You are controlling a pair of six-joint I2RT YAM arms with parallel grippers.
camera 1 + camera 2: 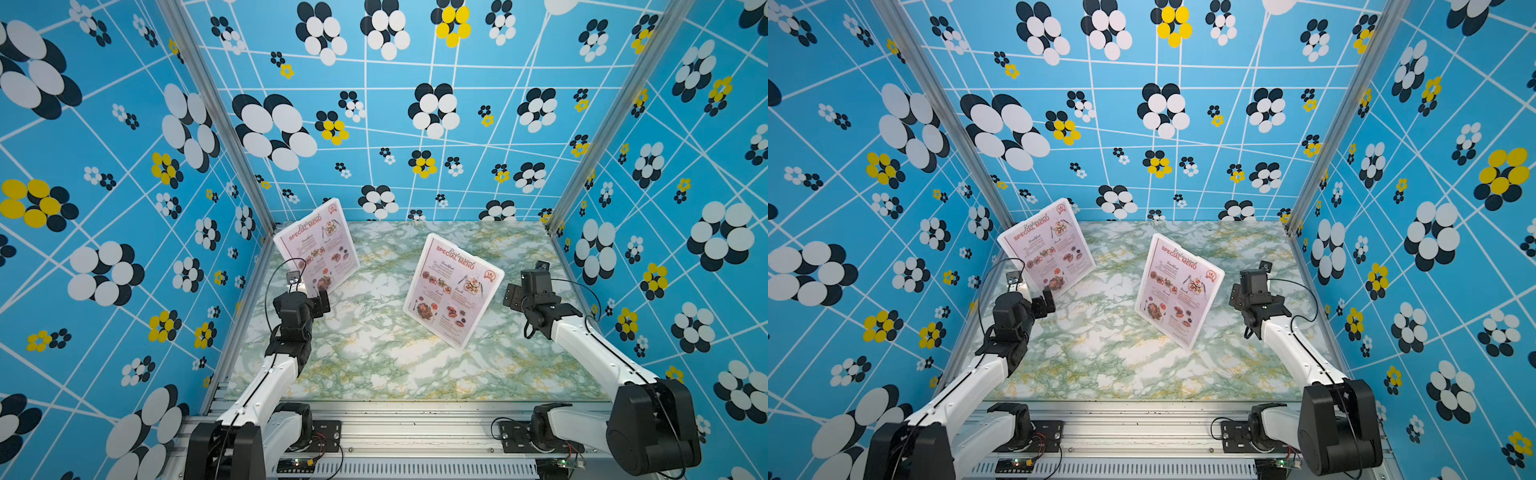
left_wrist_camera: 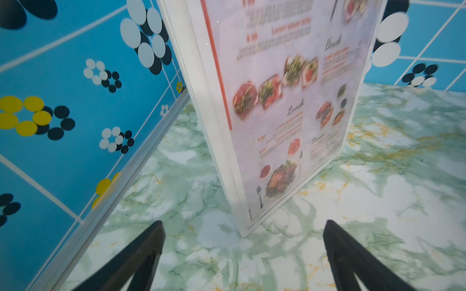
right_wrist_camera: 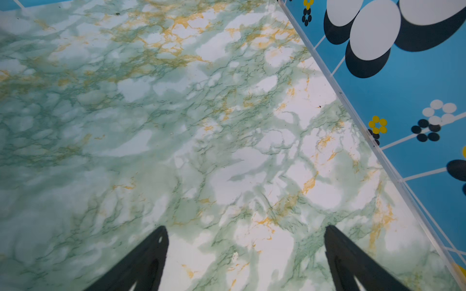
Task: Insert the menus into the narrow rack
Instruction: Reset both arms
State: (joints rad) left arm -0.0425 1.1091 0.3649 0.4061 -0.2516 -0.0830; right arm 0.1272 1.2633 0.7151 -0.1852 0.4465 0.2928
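Note:
Two pale-pink menus stand upright on the marble table, each backed by a white rack. The left menu [image 1: 318, 245] [image 1: 1044, 245] is near the back left corner, and the left wrist view shows it [image 2: 290, 100] close up with its rack's thick white edge [image 2: 201, 100]. My left gripper [image 1: 322, 302] [image 2: 244, 223] is open just in front of that menu's near bottom corner, holding nothing. The right menu [image 1: 453, 289] [image 1: 1177, 286] stands mid-table, tilted. My right gripper [image 1: 512, 297] [image 3: 245, 227] is open to its right, apart from it, over bare table.
Blue flower-patterned walls enclose the table [image 1: 374, 353] on three sides; the left wall [image 2: 75, 113] is close beside my left gripper and the right wall [image 3: 416, 113] close beside my right. A metal rail [image 1: 395, 419] with both arm bases runs along the front edge.

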